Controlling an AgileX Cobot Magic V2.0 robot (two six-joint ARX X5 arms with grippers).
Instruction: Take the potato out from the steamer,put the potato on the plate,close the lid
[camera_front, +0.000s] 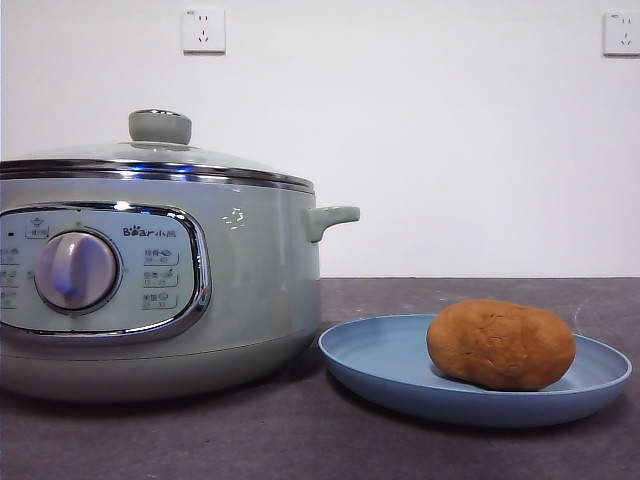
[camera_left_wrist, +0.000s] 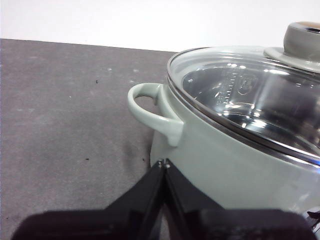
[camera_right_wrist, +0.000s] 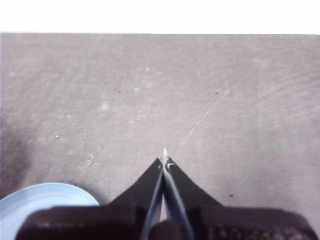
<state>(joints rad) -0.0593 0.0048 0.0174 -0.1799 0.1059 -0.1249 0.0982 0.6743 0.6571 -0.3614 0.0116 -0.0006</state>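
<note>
The sage-green steamer (camera_front: 150, 290) stands at the left of the front view. The glass lid (camera_front: 150, 160) with its green knob sits shut on it. The brown potato (camera_front: 500, 345) lies on the light-blue plate (camera_front: 380, 360) to the steamer's right. My left gripper (camera_left_wrist: 164, 164) is shut and empty, beside the steamer's side handle (camera_left_wrist: 150, 107), with the lid (camera_left_wrist: 250, 95) in its view. My right gripper (camera_right_wrist: 165, 157) is shut and empty over bare table, with the plate's rim (camera_right_wrist: 45, 200) at its view's corner. Neither arm shows in the front view.
The dark grey table (camera_front: 300, 440) runs to a white wall with two sockets (camera_front: 203, 30). The steamer's control panel and dial (camera_front: 75, 270) face the front camera.
</note>
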